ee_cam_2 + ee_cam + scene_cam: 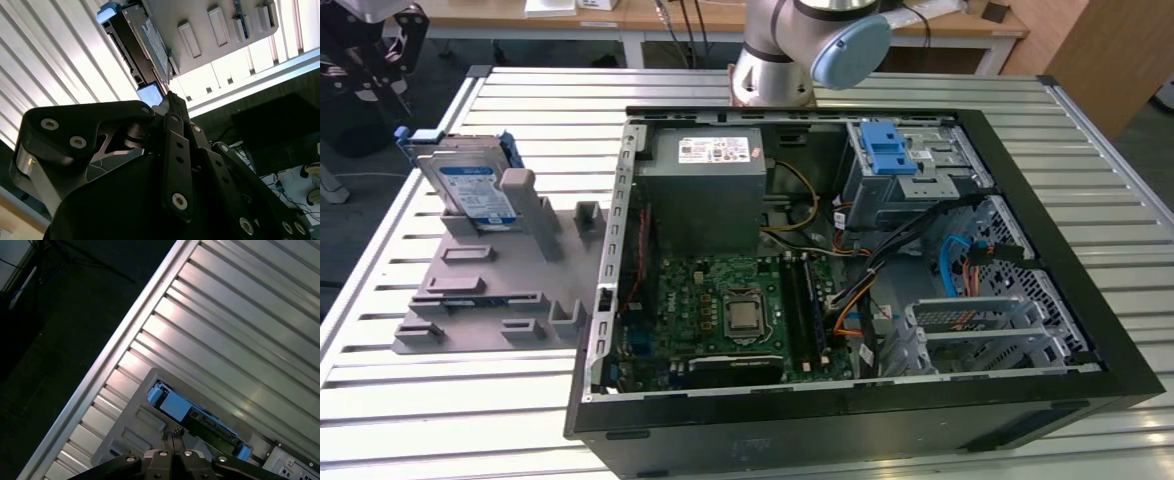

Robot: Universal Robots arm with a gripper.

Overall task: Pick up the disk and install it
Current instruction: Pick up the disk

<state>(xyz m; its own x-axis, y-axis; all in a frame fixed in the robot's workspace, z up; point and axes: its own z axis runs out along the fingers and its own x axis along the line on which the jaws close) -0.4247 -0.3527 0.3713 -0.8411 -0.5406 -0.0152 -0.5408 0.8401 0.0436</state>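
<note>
The disk (470,185) stands on edge in a slot of the grey plastic holder (494,290), at the exterior view's left, beside the open computer case (854,425). It is grey metal with a white and blue label and a blue carrier frame. My gripper (387,80) hangs above and behind it, at the upper left corner of the exterior view. In both wrist views the disk (155,45) (200,422) lies just past the gripper (171,100) (172,435). The black fingertips (166,436) are shut together with nothing between them and are clear of the disk.
Inside the case are a grey metal power supply box (707,190), a green motherboard (734,310) and a drive cage with a blue ridged latch (891,150) at the back right. Cables cross the case's right half. The slatted metal table (454,420) ends close to the left of the holder.
</note>
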